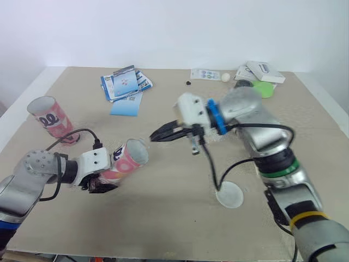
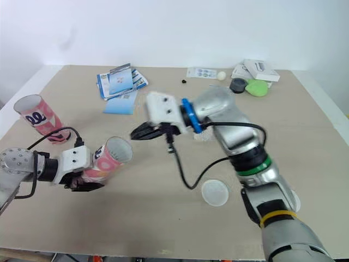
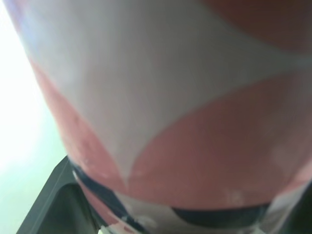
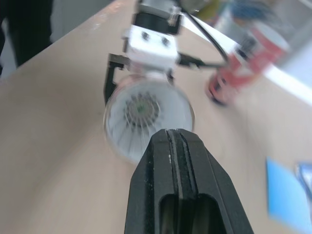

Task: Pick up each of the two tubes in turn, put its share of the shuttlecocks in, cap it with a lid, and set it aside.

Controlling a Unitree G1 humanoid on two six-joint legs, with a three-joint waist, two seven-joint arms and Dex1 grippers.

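1. The pink tube (image 1: 126, 161) is held tilted at the left of the table (image 1: 180, 229). Its mouth faces the right arm, probably for loading, and shuttlecocks (image 4: 141, 109) sit inside.
2. The left end effector (image 1: 101, 183) is clamped on its base.
3. The right end effector (image 1: 162, 133), fingers together and empty, points at the mouth.
4. The lid (image 1: 229, 195) and the second tube (image 1: 50, 117) stand ready on the table.

The beige bench (image 1: 163, 218) carries a pink tube (image 1: 50, 119) at left, a round lid (image 1: 230, 195), blue leaflets (image 1: 124, 84), a white ball (image 1: 226, 77) and white boxes (image 1: 262, 71).
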